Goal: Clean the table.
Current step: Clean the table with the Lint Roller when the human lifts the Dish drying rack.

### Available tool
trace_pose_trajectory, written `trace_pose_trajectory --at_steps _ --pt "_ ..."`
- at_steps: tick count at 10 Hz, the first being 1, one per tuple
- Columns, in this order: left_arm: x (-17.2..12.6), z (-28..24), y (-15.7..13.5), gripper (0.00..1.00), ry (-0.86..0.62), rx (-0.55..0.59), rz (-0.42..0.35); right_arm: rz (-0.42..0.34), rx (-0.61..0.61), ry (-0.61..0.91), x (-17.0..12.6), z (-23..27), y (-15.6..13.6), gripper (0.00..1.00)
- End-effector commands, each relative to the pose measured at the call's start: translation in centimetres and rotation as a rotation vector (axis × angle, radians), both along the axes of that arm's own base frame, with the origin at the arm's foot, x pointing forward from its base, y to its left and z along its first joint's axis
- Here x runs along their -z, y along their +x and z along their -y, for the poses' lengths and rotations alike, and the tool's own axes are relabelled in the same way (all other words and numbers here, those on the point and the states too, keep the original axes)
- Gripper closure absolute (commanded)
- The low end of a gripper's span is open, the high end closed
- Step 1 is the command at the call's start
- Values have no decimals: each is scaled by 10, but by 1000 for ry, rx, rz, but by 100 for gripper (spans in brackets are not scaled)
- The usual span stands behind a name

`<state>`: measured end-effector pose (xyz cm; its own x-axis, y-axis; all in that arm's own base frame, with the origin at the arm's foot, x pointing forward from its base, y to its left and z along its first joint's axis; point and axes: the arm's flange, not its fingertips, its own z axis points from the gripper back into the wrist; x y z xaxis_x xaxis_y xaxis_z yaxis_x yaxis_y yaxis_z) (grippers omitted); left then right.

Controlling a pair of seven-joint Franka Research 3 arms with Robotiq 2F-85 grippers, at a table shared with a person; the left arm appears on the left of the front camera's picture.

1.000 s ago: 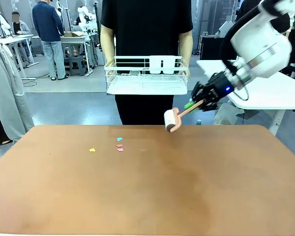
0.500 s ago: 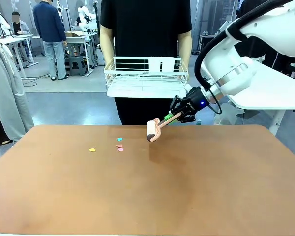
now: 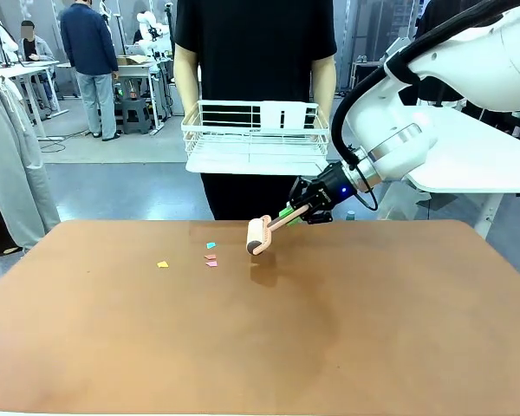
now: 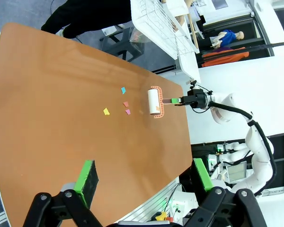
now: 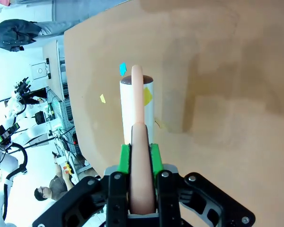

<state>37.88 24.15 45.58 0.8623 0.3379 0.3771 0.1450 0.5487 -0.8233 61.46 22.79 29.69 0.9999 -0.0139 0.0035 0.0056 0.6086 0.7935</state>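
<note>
the worktop (image 3: 373,347) is a broad slab with a smooth, matte reddish-brown top, rounded corners and a thin pale edge. a few faint darker patches show near its middle. it sits in front of a person (image 3: 256,52) who stands at its far side holding a white wire basket (image 3: 256,139). small paper scraps lie on its far left part: a yellow scrap (image 3: 163,264) sits apart, and a teal scrap (image 3: 211,246) has two pink scraps (image 3: 211,260) just below it.

a second ago the lint roller (image 3: 258,236) hung higher and further to the picture's right, over the far edge. now it sits lower and further left, just beside the teal and pink scraps, and the right arm has swung in with it. the scraps lie as they did.

in the front view the worktop's long axis runs left to right across the picture, with one long side towards the person. the roller's pink handle slants from the right gripper (image 3: 288,211) down towards the picture's left. its white drum is tilted and seems just clear of the surface, with its shadow close beneath. the right gripper is clamped on that handle. in its wrist view the left gripper (image 4: 144,179) hovers over the worktop, jaws wide apart and holding nothing.
</note>
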Motion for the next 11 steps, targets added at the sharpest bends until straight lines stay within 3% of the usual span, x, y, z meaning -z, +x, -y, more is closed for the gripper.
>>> trace_pose_trajectory --at_steps 1,7,11 --pt "-1 -2 -2 0 -15 0 13 -12 16 -13 8 -14 -3 79" --pt "-1 -2 -2 0 -15 0 13 -89 -12 -72 54 -52 3 79" --pt "-1 -2 -2 0 -15 0 13 -99 -48 -32 60 -95 0 79"
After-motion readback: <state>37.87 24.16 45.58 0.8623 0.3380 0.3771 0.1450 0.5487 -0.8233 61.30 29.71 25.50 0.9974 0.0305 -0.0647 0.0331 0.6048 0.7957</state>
